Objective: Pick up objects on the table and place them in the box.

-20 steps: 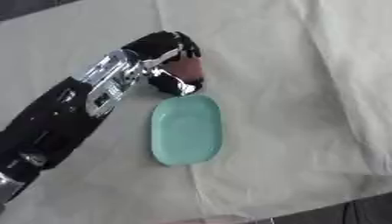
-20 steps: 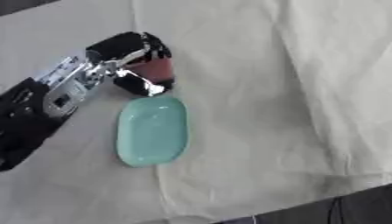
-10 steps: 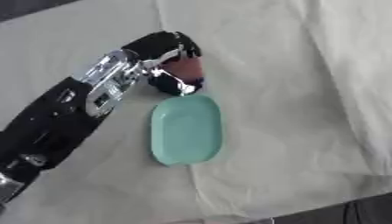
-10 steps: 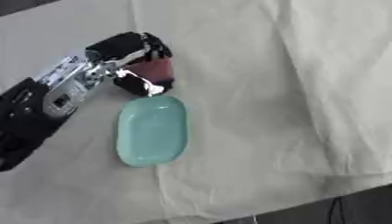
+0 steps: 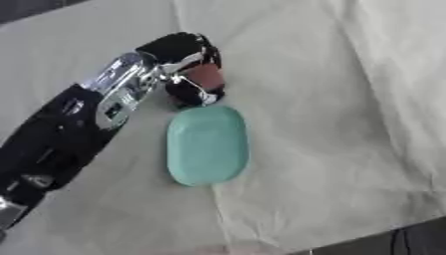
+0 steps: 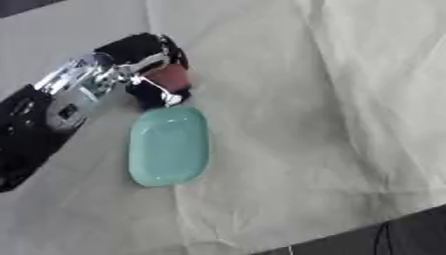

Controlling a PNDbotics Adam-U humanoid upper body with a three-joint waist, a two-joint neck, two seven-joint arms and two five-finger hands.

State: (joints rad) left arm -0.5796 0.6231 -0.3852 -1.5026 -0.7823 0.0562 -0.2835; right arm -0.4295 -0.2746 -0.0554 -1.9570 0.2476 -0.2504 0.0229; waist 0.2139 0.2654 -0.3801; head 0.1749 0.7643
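My left hand (image 5: 178, 55) reaches in from the lower left, and its black fingers are curled round a small reddish-pink object (image 5: 207, 76) just above the table. Directly below the hand lies a pale green rounded square dish (image 5: 206, 145), flat on the cloth and almost touching the fingers. Most of the pink object is hidden by the fingers. My right hand shows in neither view.
A cream cloth (image 5: 331, 99) with creases covers the table. The table's near edge and a dark floor (image 6: 375, 239) show at the lower right. No box is visible.
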